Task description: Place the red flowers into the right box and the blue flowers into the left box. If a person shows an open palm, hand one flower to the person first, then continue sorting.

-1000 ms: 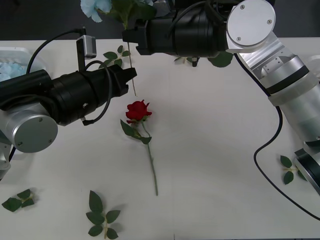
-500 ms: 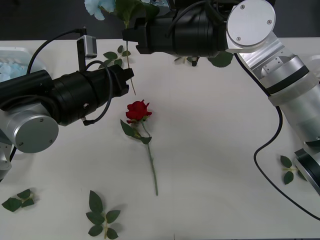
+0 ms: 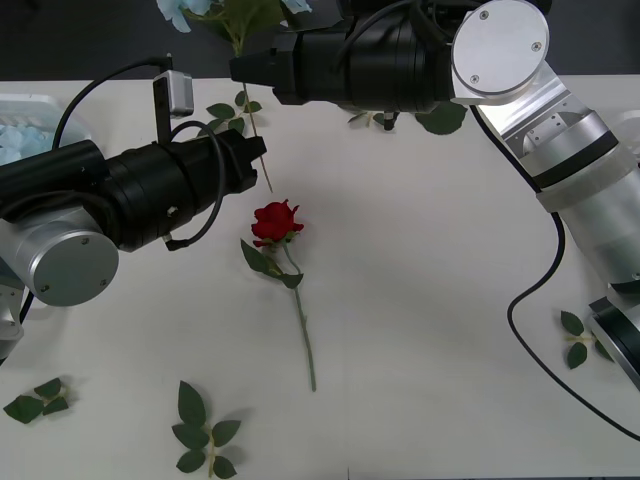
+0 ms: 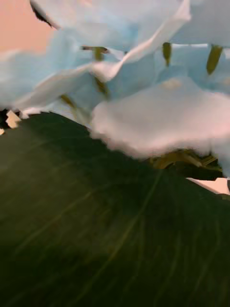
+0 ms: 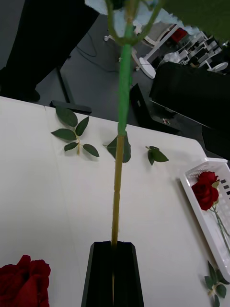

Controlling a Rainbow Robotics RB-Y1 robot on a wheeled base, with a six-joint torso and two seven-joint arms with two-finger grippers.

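Observation:
A blue flower hangs above the table's far edge, its long stem slanting down toward me. My right gripper reaches in from the right and is shut on the upper stem; petals and a big leaf press against its wrist camera. My left gripper is shut on the stem's lower end, black fingers together. A red flower lies on the table just right of the left gripper. The left box, far left, holds pale-blue blooms. The right box holds red roses.
Loose green leaf sprigs lie at the back, at the front left, near the left edge and at the right edge. A black cable loops down beside the right arm.
The right gripper has shifted left with the blue flower, tilting the stem more. The left gripper and the red flower on the table have stayed put.

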